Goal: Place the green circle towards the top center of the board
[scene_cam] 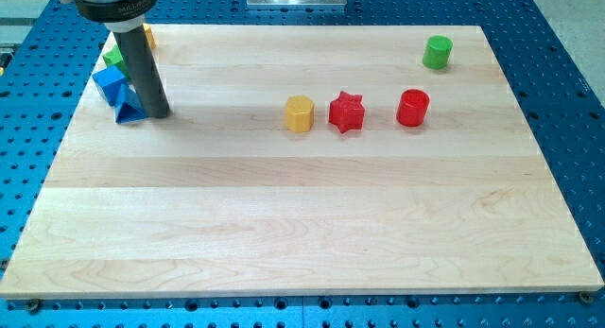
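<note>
Camera view: green circle [438, 52] at tabletop [284, 224] top right corner, well apart from my tip [157, 112], down at far left beside blue blocks [117, 90]. No pincer on rig, so no open or closed state to tell. Best swing round to circle's right side, push leftward along top edge, clear of red cylinder [413, 109], red star [346, 112], yellow block [299, 113].

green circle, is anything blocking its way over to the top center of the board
Nothing visible does. The green circle sits near the view's top right, and the board along the top edge leftward is bare. My tip is far off at the view's left beside the blue blocks.
</note>
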`<state>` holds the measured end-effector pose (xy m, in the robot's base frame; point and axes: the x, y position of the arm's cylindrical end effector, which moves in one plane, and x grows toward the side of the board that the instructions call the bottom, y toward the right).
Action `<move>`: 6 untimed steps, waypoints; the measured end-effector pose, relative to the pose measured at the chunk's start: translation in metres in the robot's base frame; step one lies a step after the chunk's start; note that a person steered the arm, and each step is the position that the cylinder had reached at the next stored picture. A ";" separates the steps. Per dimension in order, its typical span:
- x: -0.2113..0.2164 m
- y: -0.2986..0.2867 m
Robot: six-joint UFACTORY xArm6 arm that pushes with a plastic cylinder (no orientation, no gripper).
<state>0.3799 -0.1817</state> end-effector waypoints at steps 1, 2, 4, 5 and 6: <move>0.007 -0.025; 0.016 -0.041; 0.001 -0.015; -0.012 -0.015; -0.057 0.098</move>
<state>0.3230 -0.0839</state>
